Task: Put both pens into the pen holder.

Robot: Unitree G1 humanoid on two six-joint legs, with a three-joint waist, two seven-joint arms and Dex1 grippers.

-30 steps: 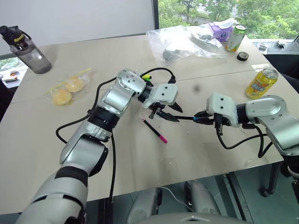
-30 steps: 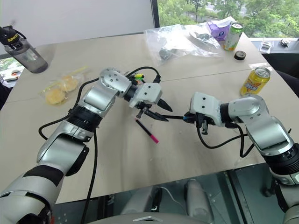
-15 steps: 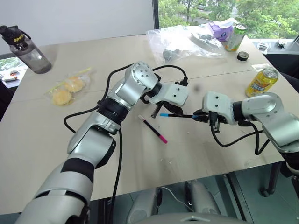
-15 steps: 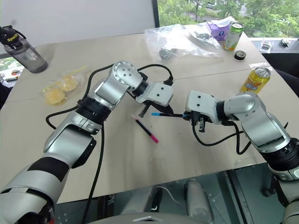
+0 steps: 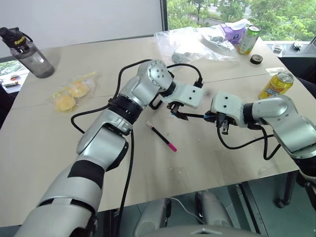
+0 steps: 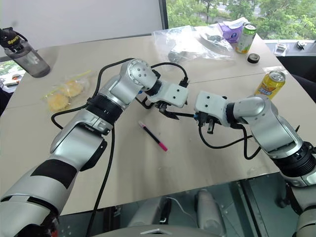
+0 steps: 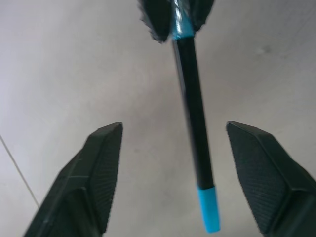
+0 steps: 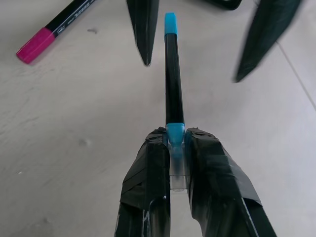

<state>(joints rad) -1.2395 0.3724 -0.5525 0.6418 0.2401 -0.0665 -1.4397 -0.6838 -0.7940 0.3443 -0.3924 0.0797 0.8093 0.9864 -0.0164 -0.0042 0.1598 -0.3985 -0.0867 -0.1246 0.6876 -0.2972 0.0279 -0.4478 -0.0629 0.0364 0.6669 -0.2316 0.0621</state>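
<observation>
Now, in the left eye view, the two arms meet over the middle of the pale table (image 5: 44, 148). The right gripper (image 5: 208, 117) pinches one end of the blue-ended pen (image 5: 193, 116), which runs level toward the left gripper (image 5: 178, 114). That gripper's black fingers sit around the pen's free end. The pink-ended pen (image 5: 161, 136) lies flat on the table just below them, its magenta end pointing toward the near edge. Farther back sit a clear plastic bag (image 5: 195, 42), a green can (image 5: 248, 39), a yellow can (image 5: 276, 85), a roll of black tape (image 5: 256, 59), a dark water bottle (image 5: 27, 53) at the left corner and a bag of yellow buns (image 5: 70, 93). I cannot make out the pen holder behind the left arm.

The right eye view gives the same layout: the blue-ended pen bridges the short gap between both grippers and the pink-ended pen rests apart from them on the bare tabletop.

From the left wrist view, the left gripper's fingers (image 7: 94, 182) stand spread wide with the pen between them, touching neither pad. Its light-blue tip lies nearer one finger, and the far end is caught in the taped right fingertips.

From the right wrist view, the right gripper's taped fingers (image 8: 148, 187) press together on the pen's light-blue collar. The shaft reaches out between the two pointed left fingers, and the magenta end of the other pen lies on the table off to one side.
</observation>
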